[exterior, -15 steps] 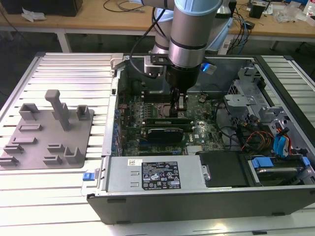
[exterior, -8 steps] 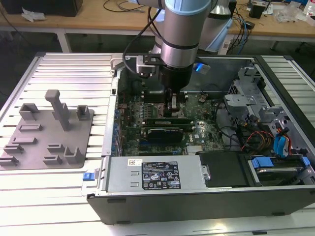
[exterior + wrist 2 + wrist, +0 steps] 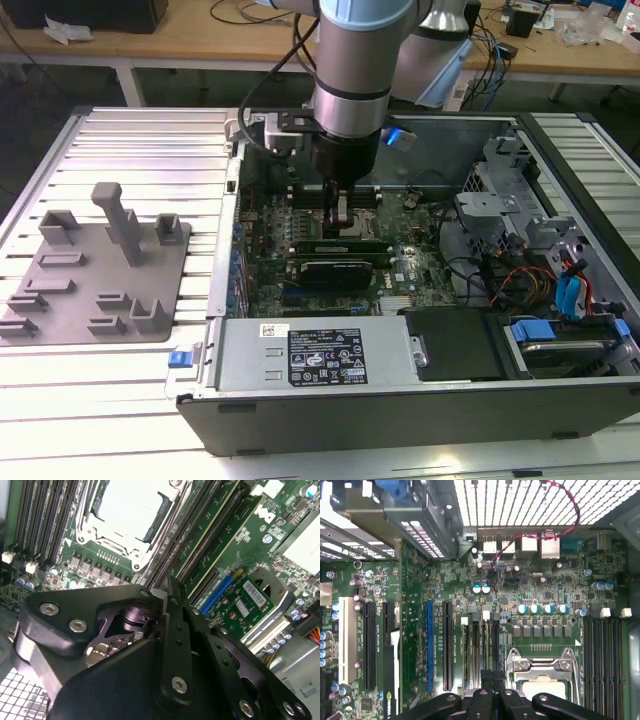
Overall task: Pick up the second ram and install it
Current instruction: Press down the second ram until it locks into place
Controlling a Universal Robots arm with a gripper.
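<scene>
Exterior view: gripper low over the motherboard inside the open computer case, beside the CPU socket.

Second wrist view: second ram seated in a slot beside the socket.

First wrist view: fingers together at the memory slots; whether they clamp anything, cannot tell.

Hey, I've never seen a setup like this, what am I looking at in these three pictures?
A robot arm is working inside an opened computer case lying on a slatted metal table. The exterior view looks from off the arm; both wrist views come from cameras riding on the arm, looking at the green main board. Its hand hangs low over the board beside the processor socket. A long green memory stick sits on the board. A grey plastic tray lies on the table.
</scene>
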